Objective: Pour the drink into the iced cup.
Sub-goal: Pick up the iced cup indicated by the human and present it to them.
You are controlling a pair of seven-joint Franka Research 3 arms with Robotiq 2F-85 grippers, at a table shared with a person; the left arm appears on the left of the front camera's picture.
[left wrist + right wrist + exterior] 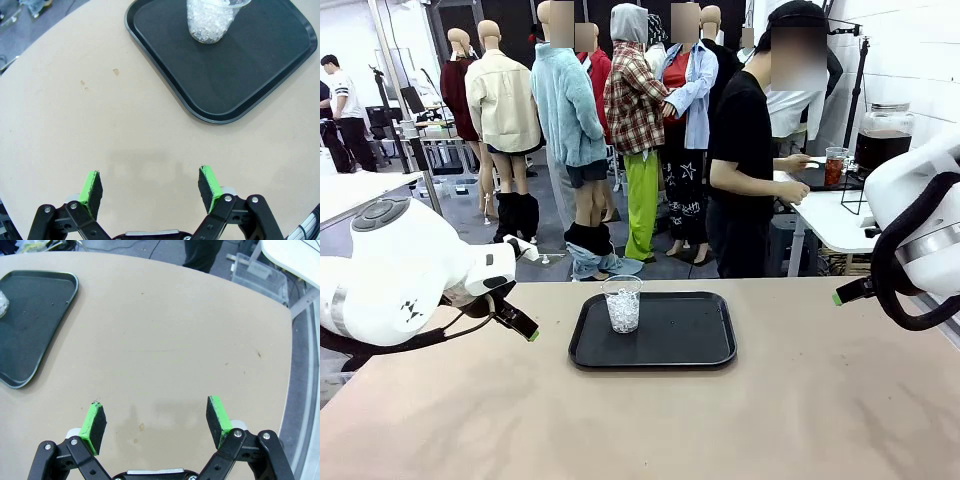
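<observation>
**Both tools wide and empty, the drink far from the tray**

I am holding my left tool (150, 187) spread wide with nothing between its pads, hovering low over the bare worktop (770, 420) near the left edge of the black tray (690, 335). My right tool (157, 422) is likewise gaping wide and empty, hanging over the worktop well to the right of the tray. The iced cup (622, 303) is standing upright on the tray's far-left part, filled with ice, with no liquid in it that I can make out.

The drink is sitting well beyond the tray. It is showing dark in the glass dispenser jar (883, 140) on a white side table (830, 215), and reddish in a small clear cup (835, 166) beside it, where the person (745, 170) is reaching.

I am judging that pouring has not begun. To do it well, I would be gripping the small clear cup low on its wall and level. I would bring its lip just over the iced cup's rim and tip slowly so the ice does not splash, with my other tool clear of the tray.
</observation>
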